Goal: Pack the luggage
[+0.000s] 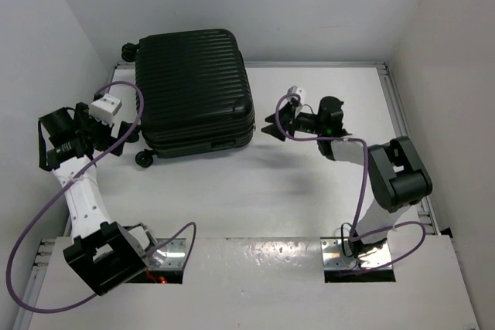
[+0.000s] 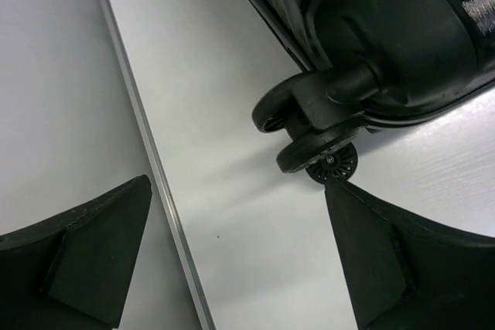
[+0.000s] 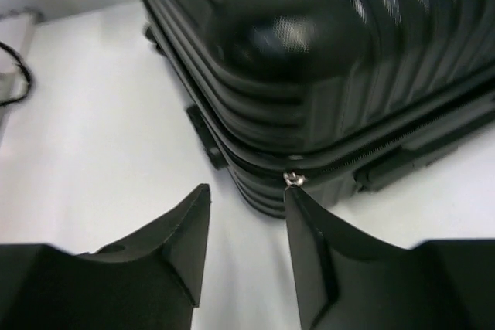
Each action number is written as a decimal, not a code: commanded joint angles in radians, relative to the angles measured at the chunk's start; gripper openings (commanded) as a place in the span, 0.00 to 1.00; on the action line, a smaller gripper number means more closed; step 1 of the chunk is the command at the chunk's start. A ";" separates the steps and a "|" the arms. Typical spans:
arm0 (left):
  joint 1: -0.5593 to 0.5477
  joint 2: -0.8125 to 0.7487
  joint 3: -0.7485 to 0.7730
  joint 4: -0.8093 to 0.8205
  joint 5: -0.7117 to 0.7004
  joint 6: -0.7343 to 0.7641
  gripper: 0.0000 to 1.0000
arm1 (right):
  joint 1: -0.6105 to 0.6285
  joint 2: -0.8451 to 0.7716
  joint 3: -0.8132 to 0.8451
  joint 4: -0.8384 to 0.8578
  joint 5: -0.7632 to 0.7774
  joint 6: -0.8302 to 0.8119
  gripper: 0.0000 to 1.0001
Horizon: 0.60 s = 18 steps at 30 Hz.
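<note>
The luggage (image 1: 193, 86) is a black ribbed hard-shell suitcase lying flat and closed at the back left of the white table. My left gripper (image 1: 124, 133) is open beside its near-left corner. In the left wrist view the open left gripper (image 2: 237, 182) holds nothing, and its right fingertip (image 2: 334, 191) is just below the luggage's (image 2: 387, 28) twin wheel (image 2: 309, 141). My right gripper (image 1: 271, 125) stands at the near-right corner. In the right wrist view the right gripper (image 3: 247, 189) is open with only table between the fingers. One fingertip sits right under the silver zipper pull (image 3: 293, 179) on the luggage (image 3: 309, 44).
An aluminium rail (image 2: 147, 152) marks the table's left edge against the wall, close to my left gripper. Another rail (image 1: 402, 113) runs along the right side. White walls enclose the table. A black side handle (image 3: 394, 164) protrudes from the suitcase near the zipper.
</note>
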 commanded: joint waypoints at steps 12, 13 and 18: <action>-0.008 -0.016 -0.023 0.119 -0.045 -0.130 0.99 | 0.056 0.075 0.057 -0.251 0.273 -0.277 0.47; -0.008 -0.016 -0.023 0.119 -0.045 -0.130 0.99 | 0.059 0.079 0.071 -0.250 0.270 -0.274 0.47; -0.008 -0.016 -0.032 0.139 -0.045 -0.130 0.99 | 0.070 0.104 0.097 -0.257 0.235 -0.267 0.50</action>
